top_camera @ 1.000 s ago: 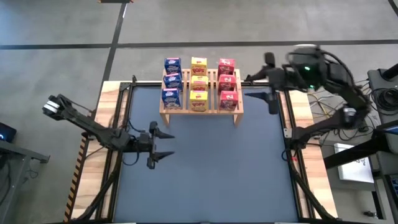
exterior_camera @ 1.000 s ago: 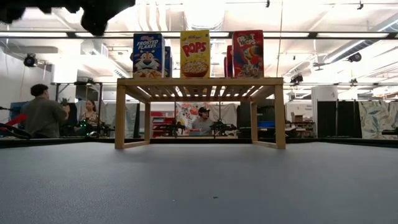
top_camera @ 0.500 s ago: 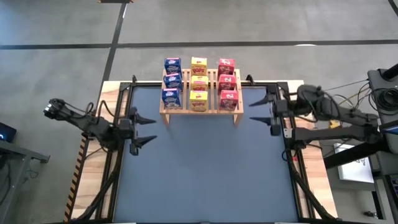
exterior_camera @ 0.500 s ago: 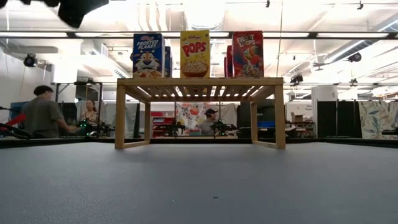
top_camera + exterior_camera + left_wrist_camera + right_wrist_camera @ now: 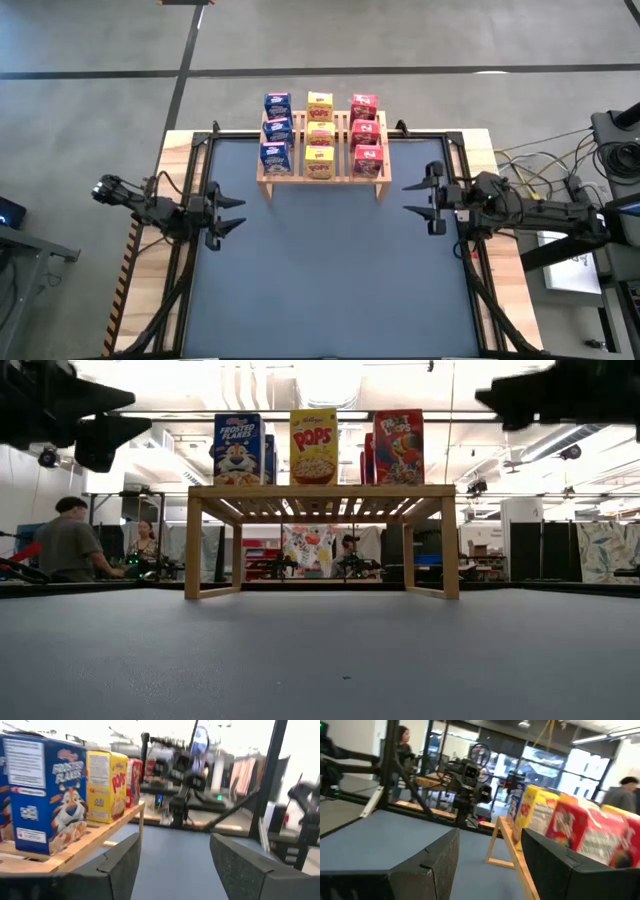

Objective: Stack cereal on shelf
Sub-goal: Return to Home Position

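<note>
The wooden slatted shelf (image 5: 322, 170) stands on its legs at the table's far middle. On it stand the cereal boxes in three rows: blue (image 5: 276, 130), yellow (image 5: 319, 132) and red (image 5: 366, 132). The low view shows the front blue (image 5: 238, 449), yellow (image 5: 313, 446) and red (image 5: 398, 447) boxes upright on the slats. My left gripper (image 5: 229, 214) is open and empty at the table's left edge. My right gripper (image 5: 424, 196) is open and empty at the right edge. Both point toward the table's middle.
The blue-grey table mat (image 5: 325, 270) lies bare in front of the shelf. A black frame (image 5: 195, 180) runs along the table's sides. Cables and gear (image 5: 620, 150) lie off the right side. People (image 5: 68, 545) sit in the room behind the table.
My left gripper has drawn back toward the table's left edge and slightly toward the far edge. My right gripper has come down from beside the shelf's right end and moved toward the near edge, settling at the table's right edge. The boxes and shelf have stayed put.
</note>
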Controlling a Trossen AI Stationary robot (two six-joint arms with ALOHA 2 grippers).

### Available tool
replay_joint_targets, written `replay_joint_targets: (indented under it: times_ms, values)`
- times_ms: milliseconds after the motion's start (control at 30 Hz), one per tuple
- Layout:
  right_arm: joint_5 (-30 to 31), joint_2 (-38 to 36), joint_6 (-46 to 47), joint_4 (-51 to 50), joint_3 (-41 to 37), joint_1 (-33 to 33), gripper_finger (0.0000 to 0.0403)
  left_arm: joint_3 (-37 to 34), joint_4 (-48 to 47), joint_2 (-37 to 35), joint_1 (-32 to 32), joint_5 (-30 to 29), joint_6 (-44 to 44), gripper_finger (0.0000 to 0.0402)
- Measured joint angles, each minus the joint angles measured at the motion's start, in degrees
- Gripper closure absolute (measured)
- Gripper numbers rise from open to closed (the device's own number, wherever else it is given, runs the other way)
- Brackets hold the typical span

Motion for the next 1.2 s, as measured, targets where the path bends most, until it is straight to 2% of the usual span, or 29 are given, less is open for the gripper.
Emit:
replay_joint_targets:
  times_ms: [67, 167, 333, 633, 800, 867, 1067, 1200]
  values:
    - [1.75, -0.17, 0.72, 3.36, -4.02, 0.0, 0.02, -1.76, 1.43, -2.2, 0.0, -0.26, -0.05, 0.0186]
    - [5.08, -0.27, 1.98, 7.82, -9.09, -0.02, 0.02, -3.38, 1.58, -1.75, 0.05, -0.12, -0.36, 0.02]
    - [7.15, -1.65, 5.09, 11.97, -14.27, -0.31, 0.02, -3.49, -0.76, -1.85, 0.09, 0.0, -2.51, 0.0225]
    - [7.75, -11.5, 6.84, 3.13, -14.42, -0.27, 0.0218, -3.49, -1.35, -2.19, 0.04, 0.22, -2.12, 0.0271]
    - [7.71, -19.4, 8.42, -7.47, -14.44, -0.26, 0.0242, -3.51, -1.43, -2.15, 0.04, 0.22, -1.87, 0.0296]
    - [7.98, -19.39, 8.28, -10.23, -14.46, -0.27, 0.0252, -3.51, -1.43, -2.11, 0.06, 0.23, -1.38, 0.0307]
    - [7.2, -18.62, 7.78, -9.73, -14.47, -0.26, 0.0285, -3.51, -1.5, -0.25, 0.04, 0.39, 0.46, 0.0357]
    - [6.43, -18.61, 7.01, -9.74, -14.49, -0.26, 0.033, -3.51, -1.54, 2.97, 0.04, 0.48, 1.45, 0.0396]
